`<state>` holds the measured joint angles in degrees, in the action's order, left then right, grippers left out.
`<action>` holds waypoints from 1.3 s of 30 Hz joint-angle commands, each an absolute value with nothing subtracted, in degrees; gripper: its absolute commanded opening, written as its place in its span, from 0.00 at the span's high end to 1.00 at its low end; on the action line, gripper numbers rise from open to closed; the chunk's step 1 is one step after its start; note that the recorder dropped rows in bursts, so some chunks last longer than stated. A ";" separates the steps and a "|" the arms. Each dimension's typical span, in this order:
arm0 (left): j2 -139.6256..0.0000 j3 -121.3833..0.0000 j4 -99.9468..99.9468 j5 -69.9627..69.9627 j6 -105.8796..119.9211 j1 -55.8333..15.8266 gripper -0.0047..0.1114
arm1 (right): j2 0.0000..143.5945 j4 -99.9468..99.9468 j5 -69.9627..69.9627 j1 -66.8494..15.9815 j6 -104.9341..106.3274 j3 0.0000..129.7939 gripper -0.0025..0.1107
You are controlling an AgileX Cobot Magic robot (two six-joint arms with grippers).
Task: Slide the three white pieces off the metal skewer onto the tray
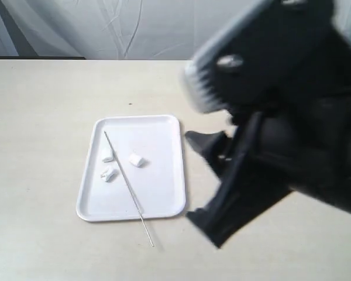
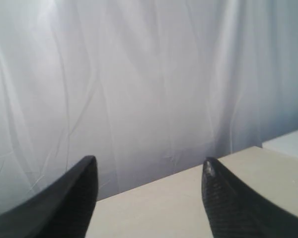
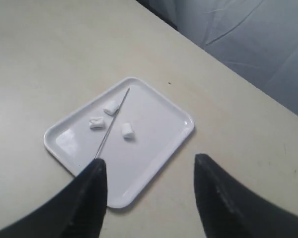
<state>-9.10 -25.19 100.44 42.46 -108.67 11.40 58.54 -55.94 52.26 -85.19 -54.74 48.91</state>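
Note:
The white tray (image 1: pixel 164 193) (image 3: pixel 174 124) lies flat on the table. Three white pieces rest loose on it: one (image 1: pixel 107 155) (image 3: pixel 111 107), a second (image 1: pixel 109 174) (image 3: pixel 96 122) and a third (image 1: pixel 137 160) (image 3: pixel 127 130). The metal skewer (image 1: pixel 126 178) (image 3: pixel 111 130) lies bare across the tray between them, its near end sticking out over the tray's rim. My right gripper (image 1: pixel 199 178) (image 3: pixel 150 166) hangs open and empty in the air, to the right of the tray. My left gripper (image 2: pixel 150 167) is open and empty, raised and facing the curtain.
The beige table (image 1: pixel 41 117) runs back to a white curtain (image 1: pixel 105 29) along its far edge. The bulky black right arm (image 1: pixel 292 105) fills the right side of the exterior view and hides the table behind it.

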 commanded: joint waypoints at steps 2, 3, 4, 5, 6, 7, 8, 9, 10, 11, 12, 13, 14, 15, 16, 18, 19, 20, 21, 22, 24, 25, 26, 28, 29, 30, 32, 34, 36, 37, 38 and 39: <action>-6.99 -21.07 99.95 39.18 -113.09 10.84 0.46 | 43.68 -51.71 47.54 -85.24 -56.57 39.37 0.52; -6.50 -20.39 99.95 39.77 -113.09 10.84 0.46 | 41.12 -50.68 45.37 -85.24 -56.57 37.48 0.52; -5.99 -19.57 99.95 40.03 -113.57 10.84 0.46 | 38.83 -49.51 43.35 -85.24 -56.57 35.80 0.52; -5.35 -18.77 99.95 39.80 -114.33 10.84 0.46 | 37.29 -48.92 41.76 -85.24 -56.57 34.57 0.52; -4.99 -18.18 99.95 39.28 -115.08 10.84 0.46 | 35.73 -48.34 40.89 -85.24 -56.57 33.32 0.52; -4.71 -17.49 99.95 38.42 -115.84 10.84 0.46 | 34.23 -47.89 40.12 -85.24 -56.57 32.37 0.52; -4.56 -17.12 99.95 38.50 -115.85 10.84 0.46 | 33.53 -47.56 39.67 -85.24 -56.57 31.66 0.52; -4.56 -17.04 99.95 39.87 -115.85 10.84 0.46 | 32.88 -47.18 39.73 -85.24 -56.57 31.23 0.52; -4.56 -17.04 99.95 41.12 -115.48 10.84 0.46 | 32.41 -46.81 40.21 -85.24 -56.57 31.12 0.52; -4.56 -17.04 99.95 42.02 -115.09 10.84 0.46 | 32.21 -45.80 40.80 -85.24 -56.57 31.03 0.52; -4.56 -17.04 99.95 42.46 -114.72 10.84 0.46 | 32.05 -44.82 41.61 -85.24 -56.57 31.03 0.52; -4.56 -17.04 99.95 42.77 -114.72 10.84 0.46 | 31.78 -44.17 41.98 -85.24 -56.57 31.03 0.52; -4.56 -17.04 99.95 42.90 -114.72 10.84 0.46 | 31.80 -44.12 41.97 -85.24 -56.57 31.03 0.52; -4.56 -17.04 99.95 42.90 -114.72 10.84 0.46 | 31.80 -44.07 41.88 -85.24 -56.57 31.03 0.52; -4.56 -17.04 99.95 42.88 -114.06 10.84 0.46 | 31.80 -44.07 41.77 -85.24 -56.57 31.03 0.52; -4.56 -17.04 99.95 41.50 -107.86 10.84 0.47 | 31.80 -44.07 41.77 -85.24 -56.57 31.03 0.52; -4.56 -17.04 99.95 41.50 -104.82 10.84 0.49 | 31.80 -44.07 41.65 -85.24 -56.57 31.03 0.52; -4.56 -17.04 99.95 41.50 -102.30 10.84 0.53 | 31.80 -44.07 41.65 -85.24 -56.57 31.03 0.52; -4.56 -17.04 99.95 41.14 -101.50 10.84 0.57 | 31.80 -44.07 41.65 -85.24 -56.57 31.03 0.52; -4.56 -17.04 99.80 40.19 -101.33 10.84 0.62 | 31.80 -44.07 41.65 -85.24 -56.57 31.03 0.52; -4.56 -17.04 98.71 36.97 -101.33 10.84 0.72 | 31.80 -44.07 41.54 -85.24 -56.57 31.03 0.52; -4.56 -17.04 97.44 34.75 -101.33 10.84 0.76 | 31.80 -44.17 41.35 -85.24 -56.57 31.03 0.52; -4.56 -17.04 94.69 31.24 -101.33 10.84 0.81 | 31.80 -45.18 41.88 -85.24 -55.25 31.03 0.52; -4.56 -17.04 85.60 23.04 -101.33 10.84 0.89 | 31.32 -49.42 41.77 -85.24 -54.09 31.15 0.52; -4.56 -17.04 79.11 18.94 -101.21 10.84 0.94 | 30.89 -50.26 41.35 -84.98 -54.09 31.15 0.52; -4.56 -17.04 72.05 15.17 -99.13 10.84 0.96 | 30.41 -50.42 40.17 -83.54 -54.09 31.15 0.52; -4.56 -17.04 59.62 9.93 -84.73 10.84 0.96 | 29.86 -51.11 36.68 -78.32 -54.09 30.41 0.52; -4.56 -17.04 48.68 7.02 -65.56 10.84 0.96 | 28.95 -51.05 30.63 -70.33 -54.09 28.84 0.52; -4.56 -17.04 36.97 4.31 -47.46 10.84 0.96 | 27.49 -50.15 20.20 -60.93 -53.80 26.24 0.52; -4.56 -17.04 30.30 2.74 -42.08 10.84 0.96 | 26.51 -50.01 13.98 -55.27 -53.59 24.14 0.52; -4.56 -17.04 24.48 0.88 -36.69 10.84 0.96 | 25.17 -50.01 7.43 -49.31 -53.59 21.73 0.52; -4.56 -17.04 20.88 -1.49 -32.50 10.75 0.96 | 23.79 -49.84 2.20 -44.21 -53.59 19.06 0.52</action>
